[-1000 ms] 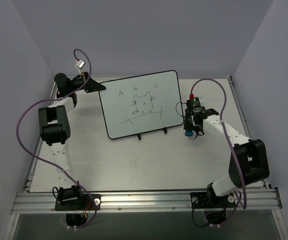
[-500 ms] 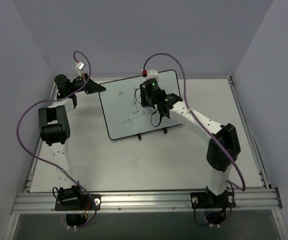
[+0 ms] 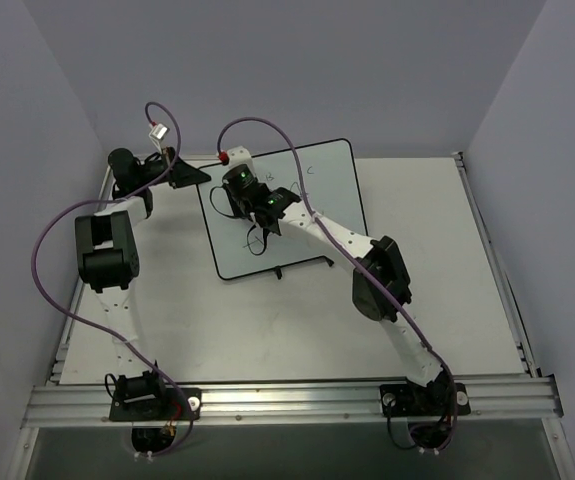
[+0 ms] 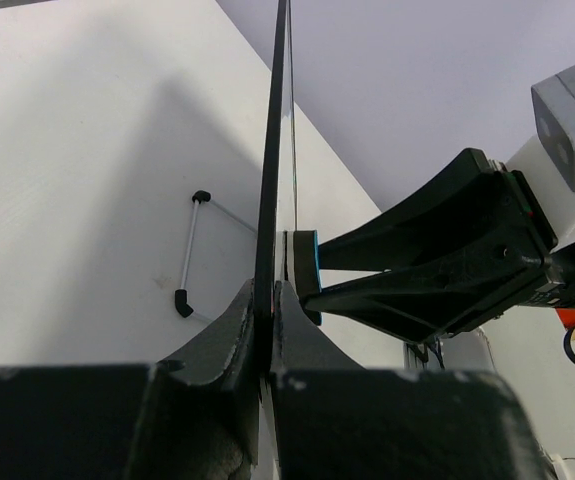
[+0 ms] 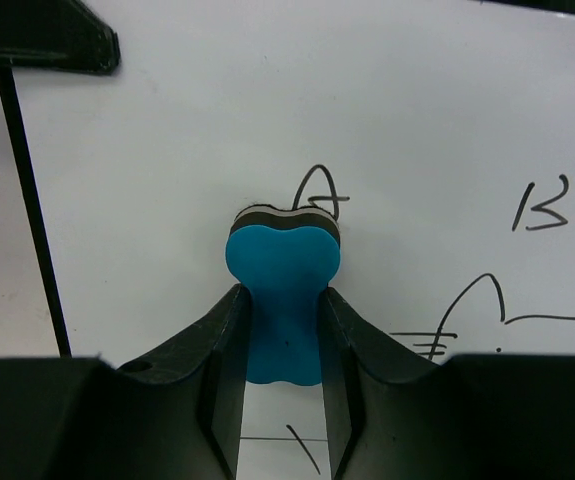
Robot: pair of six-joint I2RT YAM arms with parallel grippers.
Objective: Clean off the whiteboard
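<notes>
Here, the left pincer (image 4: 265, 292) clamps the edge of the black-framed glossy white whiteboard (image 3: 329, 190) at upper centre while the right pincer (image 5: 282, 300) presses its clamped blue eraser block (image 5: 282, 258) against it, so overpushing could topple it.

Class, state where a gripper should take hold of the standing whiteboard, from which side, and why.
Pinch the thin framed side edge, coming edge-on from the left, as the left gripper does: the whiteboard stands as a flat sheet, too wide elsewhere.
</notes>
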